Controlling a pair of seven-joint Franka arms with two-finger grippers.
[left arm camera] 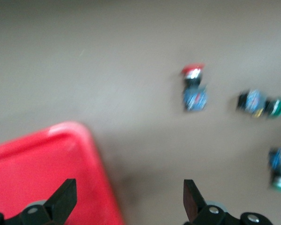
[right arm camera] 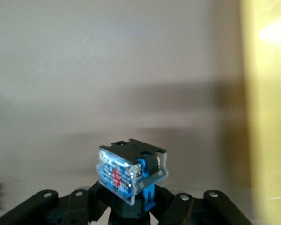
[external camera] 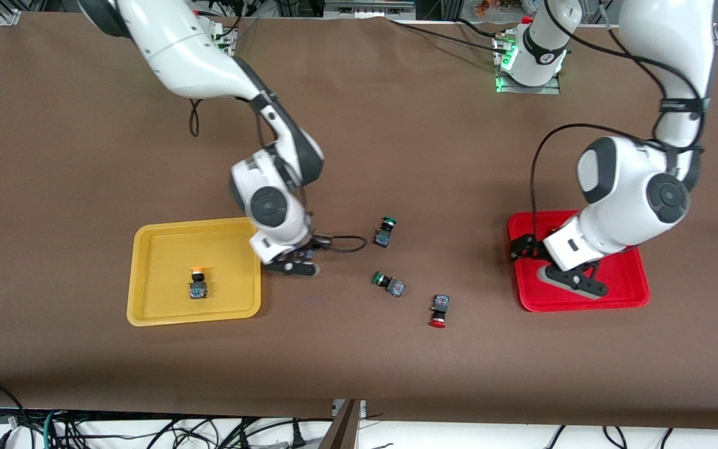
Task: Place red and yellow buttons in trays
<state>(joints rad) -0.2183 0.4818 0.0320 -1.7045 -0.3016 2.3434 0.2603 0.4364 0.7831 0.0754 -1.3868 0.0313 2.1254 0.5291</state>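
Starting at the yellow tray (external camera: pixel 147 299), we see one yellow-capped button (external camera: pixel 197 284) lying inside it. Just beside that tray's rim, over the table, the right gripper (external camera: pixel 300 259) pinches a button body (right arm camera: pixel 131 171); its cap is hidden. Two green-capped switches (external camera: pixel 384 232) lie mid-table, a red-capped button (external camera: pixel 439 310) nearer the camera. The left gripper (external camera: pixel 568 274) hangs spread wide over the red tray (external camera: pixel 636 293).

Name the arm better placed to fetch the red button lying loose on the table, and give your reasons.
Left. The left gripper hangs open and empty over the red tray's edge, with the red button nearby. The right gripper is shut on a button beside the yellow tray.
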